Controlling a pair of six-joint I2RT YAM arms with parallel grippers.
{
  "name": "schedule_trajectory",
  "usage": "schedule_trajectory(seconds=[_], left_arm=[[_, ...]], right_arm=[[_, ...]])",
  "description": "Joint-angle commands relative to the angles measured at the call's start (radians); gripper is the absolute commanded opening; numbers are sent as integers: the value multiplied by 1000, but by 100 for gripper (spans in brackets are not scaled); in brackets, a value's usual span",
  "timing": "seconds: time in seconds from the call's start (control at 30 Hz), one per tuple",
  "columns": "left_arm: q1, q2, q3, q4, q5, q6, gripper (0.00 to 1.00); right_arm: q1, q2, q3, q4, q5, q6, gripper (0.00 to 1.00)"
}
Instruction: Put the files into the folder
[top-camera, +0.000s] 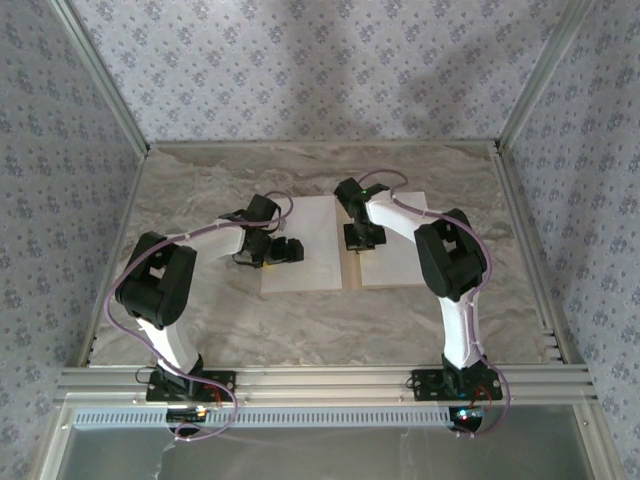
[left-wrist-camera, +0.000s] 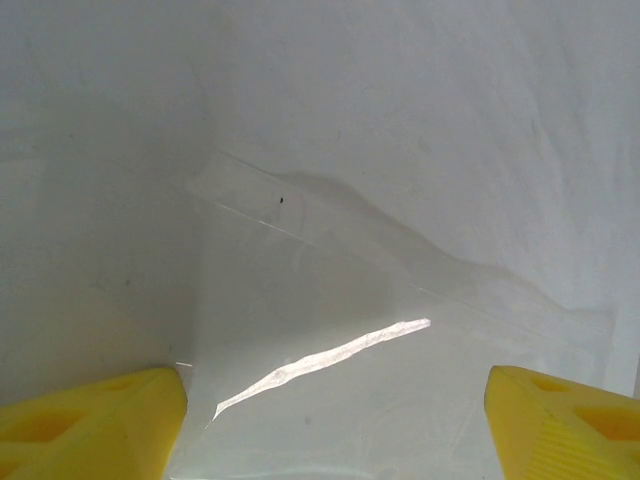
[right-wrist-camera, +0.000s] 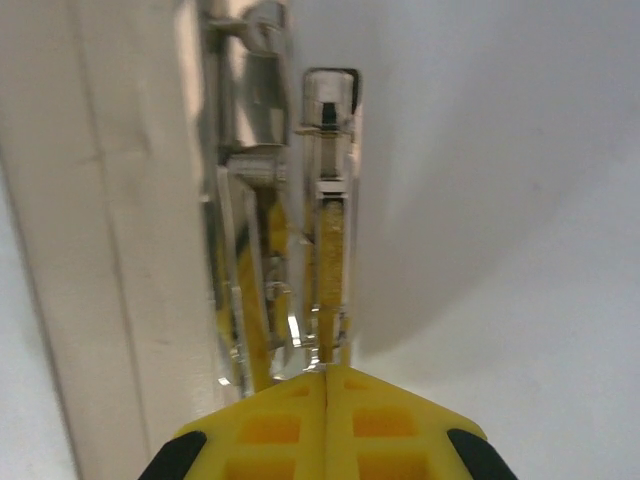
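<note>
Top view: the folder (top-camera: 350, 272) lies open and flat at the middle of the marbled counter (top-camera: 200, 190). Only its tan centre crease shows as a narrow strip. The files cover its two leaves, one white sheet on the left leaf (top-camera: 310, 278) and one on the right leaf (top-camera: 400, 265), both flat and roughly square to the folder.

The left pincer (top-camera: 290, 250) sits over the left sheet. In the left wrist view its yellow fingers (left-wrist-camera: 100, 425) stand wide apart at the bottom corners. White paper (left-wrist-camera: 400, 100) lies beneath them, with a glossy transparent strip crossing it.

The right pincer (top-camera: 360, 240) is at the crease, near the folder's far half. In the right wrist view its yellow fingers (right-wrist-camera: 270, 430) are pressed together along a thin seam, with the tips against the near end of the metal clip (right-wrist-camera: 328, 200). Whether the fingers pinch the clip cannot be told. The clip runs along the tan board (right-wrist-camera: 110, 200), and the white sheet (right-wrist-camera: 500, 200) lies just to its right.
</note>
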Motion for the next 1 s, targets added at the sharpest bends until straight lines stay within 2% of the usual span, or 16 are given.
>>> schedule_trajectory(seconds=[0.0,0.37,0.57,0.97], left_arm=[[-5,48,-16,-81,-32,6,80],[-4,50,-19,-80,-30,1,80],[-5,51,-19,-79,-29,0,80],[-5,61,-20,-71,-22,0,81]], right_arm=[[-2,52,-47,-45,-31,22,1],[-2,43,-46,-24,-56,27,1],[19,96,46,-127,61,34,0],[44,144,101,-186,105,44,0]])
